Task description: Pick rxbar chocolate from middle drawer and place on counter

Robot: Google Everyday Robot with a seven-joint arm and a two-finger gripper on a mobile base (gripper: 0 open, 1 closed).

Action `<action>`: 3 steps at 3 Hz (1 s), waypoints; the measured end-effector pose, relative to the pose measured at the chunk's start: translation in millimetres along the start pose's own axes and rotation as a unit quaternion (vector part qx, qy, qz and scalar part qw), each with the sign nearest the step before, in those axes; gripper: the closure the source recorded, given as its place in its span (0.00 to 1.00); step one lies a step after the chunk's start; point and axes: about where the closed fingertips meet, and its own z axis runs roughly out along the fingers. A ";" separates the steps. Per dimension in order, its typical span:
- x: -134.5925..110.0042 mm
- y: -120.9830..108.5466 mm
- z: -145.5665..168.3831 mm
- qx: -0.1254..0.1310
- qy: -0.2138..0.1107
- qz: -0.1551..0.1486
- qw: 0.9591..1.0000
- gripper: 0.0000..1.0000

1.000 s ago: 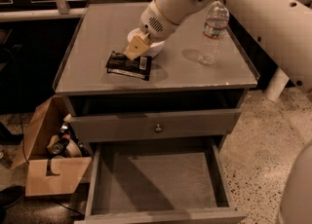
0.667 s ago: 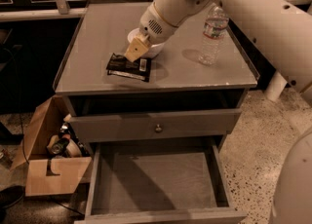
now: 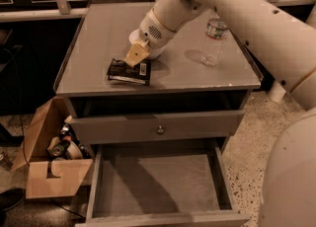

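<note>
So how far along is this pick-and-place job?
Done: the flat black-wrapped snack bar is held just over the smooth grey counter top, and the wide shallow grey open drawer shows only bare floor. In hand: the pincer still grips the bar's top edge. Left: setting the bar down and backing the pincer away; it has not let go yet.

Speckled floor (image 3: 253,139), open cardboard box (image 3: 49,180)

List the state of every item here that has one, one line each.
rxbar chocolate: held just over the counter, out of the drawer.
tool: at the bar's rear edge, over the counter.
middle drawer: pulled open, no bar inside.
counter: carrying the bottle.
upper drawer: shut.
water bottle: standing upright.
cardboard box: open, on the floor.
</note>
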 end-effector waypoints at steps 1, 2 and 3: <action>-1.1 -4.6 7.1 -0.008 0.007 -0.008 1.000 1.00; 0.4 -9.1 13.7 -0.009 0.014 -0.011 1.000 1.00; 1.3 -10.4 15.3 -0.009 0.016 -0.011 1.000 1.00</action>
